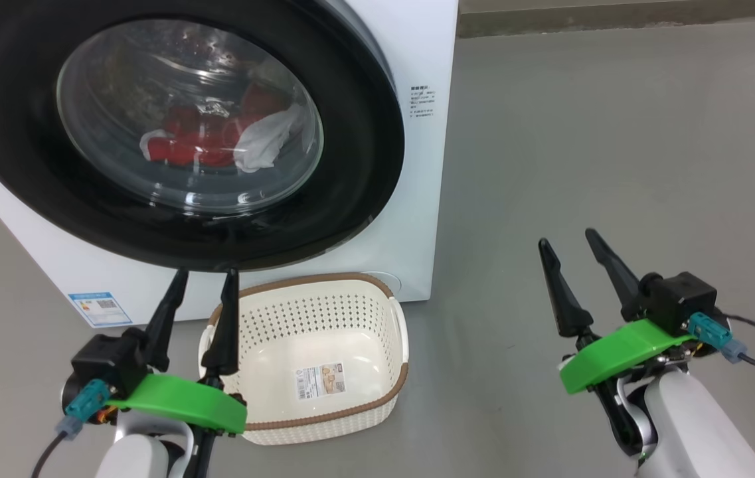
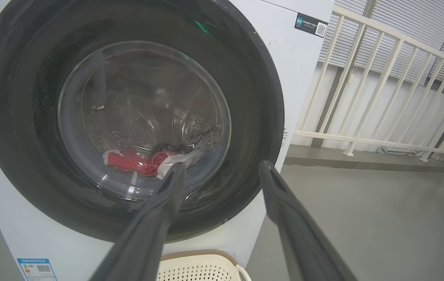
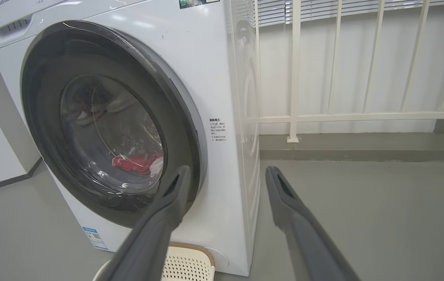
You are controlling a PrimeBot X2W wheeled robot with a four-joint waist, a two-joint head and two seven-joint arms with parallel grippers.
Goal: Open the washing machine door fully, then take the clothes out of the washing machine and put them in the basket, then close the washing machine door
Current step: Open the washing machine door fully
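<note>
Door [image 1: 364,166] shut — our left end effector [image 1: 206,272] and right end effector [image 1: 566,238] gape empty; we must pull it open first.

Soft, even light is filling every view, casting faint shadows on the smooth grey floor [image 1: 616,133]. Glare is streaking the round black-rimmed glass door [image 1: 218,199]; wrist views are bowing at their edges.
</note>
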